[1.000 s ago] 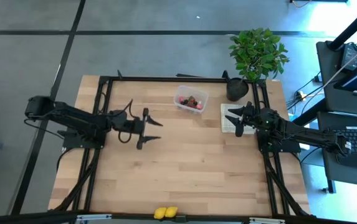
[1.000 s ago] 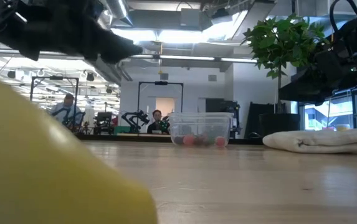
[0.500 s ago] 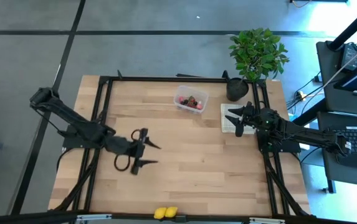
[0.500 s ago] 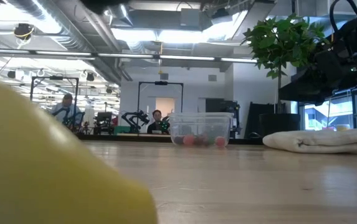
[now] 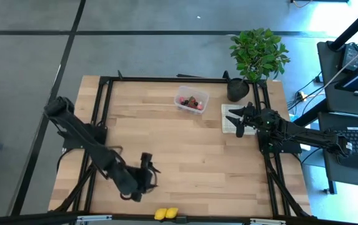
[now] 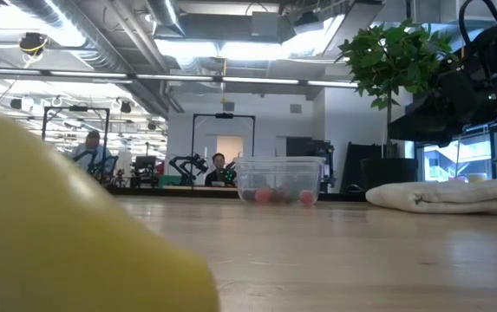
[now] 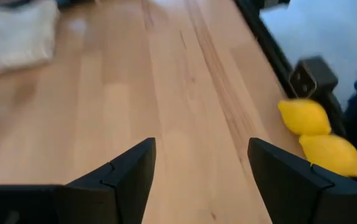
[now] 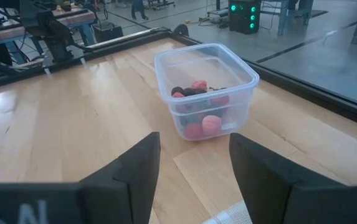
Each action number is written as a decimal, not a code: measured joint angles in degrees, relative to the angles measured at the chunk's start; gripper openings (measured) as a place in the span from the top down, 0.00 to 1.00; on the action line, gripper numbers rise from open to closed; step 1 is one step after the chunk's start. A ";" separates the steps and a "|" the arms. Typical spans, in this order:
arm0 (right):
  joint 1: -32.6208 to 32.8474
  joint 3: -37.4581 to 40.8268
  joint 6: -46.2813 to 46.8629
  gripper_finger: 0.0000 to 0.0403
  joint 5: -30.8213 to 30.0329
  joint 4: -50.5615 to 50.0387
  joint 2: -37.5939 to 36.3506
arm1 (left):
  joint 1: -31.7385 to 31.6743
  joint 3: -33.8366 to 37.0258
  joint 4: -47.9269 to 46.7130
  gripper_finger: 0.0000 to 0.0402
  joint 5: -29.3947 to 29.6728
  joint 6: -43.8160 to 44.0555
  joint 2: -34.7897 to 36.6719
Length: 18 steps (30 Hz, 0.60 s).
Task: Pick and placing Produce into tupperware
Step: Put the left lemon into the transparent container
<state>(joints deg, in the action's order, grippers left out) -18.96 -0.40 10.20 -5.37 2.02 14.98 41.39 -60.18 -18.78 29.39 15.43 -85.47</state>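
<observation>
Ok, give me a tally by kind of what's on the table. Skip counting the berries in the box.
lemons: 2
box: 1
cloth: 1
plant: 1
Total: 5, leaving out the berries piled in the box.

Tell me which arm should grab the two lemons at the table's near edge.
Left. Its open end effector hangs close to the lemons, which its wrist view shows off to the right; the right end effector waits over the cloth beside the tupperware.
</observation>
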 joint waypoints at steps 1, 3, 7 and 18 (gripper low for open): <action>0.02 0.00 -0.01 0.52 0.00 0.02 0.00 | 0.21 -1.39 -1.62 0.38 -0.17 1.33 -1.65; -0.01 0.00 -0.07 0.52 0.00 0.00 0.02 | 0.85 -4.04 -2.50 0.38 -0.35 3.16 -4.74; -0.01 0.00 -0.23 0.52 -0.02 0.01 0.00 | 2.35 -8.63 -3.32 0.38 -2.39 5.32 -9.31; -0.01 0.00 0.03 0.52 -0.02 0.42 0.00 | 4.22 -22.84 -11.99 0.38 -4.44 16.61 -20.27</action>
<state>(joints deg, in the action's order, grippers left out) -18.96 -0.40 10.23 -5.39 2.44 14.98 45.60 -83.02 -30.77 24.95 32.04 -105.74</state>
